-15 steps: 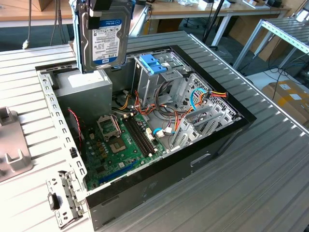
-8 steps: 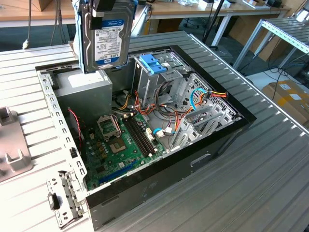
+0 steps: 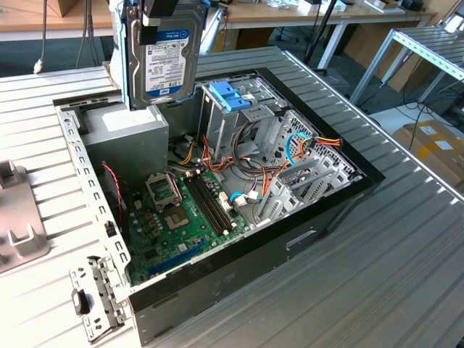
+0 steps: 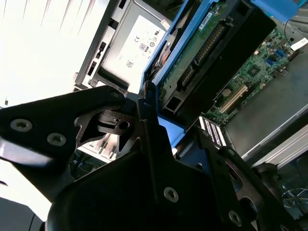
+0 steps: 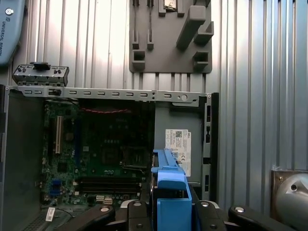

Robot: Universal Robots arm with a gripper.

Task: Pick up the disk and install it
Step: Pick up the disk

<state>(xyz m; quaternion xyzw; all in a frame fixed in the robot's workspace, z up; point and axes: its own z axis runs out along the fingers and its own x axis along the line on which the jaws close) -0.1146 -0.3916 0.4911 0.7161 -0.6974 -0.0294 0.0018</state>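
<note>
The gripper is clamped on the disk, black fingers pressing either side of its light-blue frame in both wrist views, with no gap showing. How far the fingertips reach is hard to tell, since the frame covers them. In the exterior view the picture's upper edge cuts off the arm and the disk's upper end, leaving one disk showing, hanging upright with its white label facing the camera. It hangs in the air over the power supply box, hiding part of that box, and it sits apart from the drive cage to the exterior view's right. The second wrist view catches the disk's other face (green circuit board, a row of connector pins). Below lies one open computer case on the ribbed metal table, holding one motherboard, one drive cage topped with blue tabs and a tangle of coloured cables too knotted to count. One grey fixture rests on the table at the exterior view's left, partly cut off.
</note>
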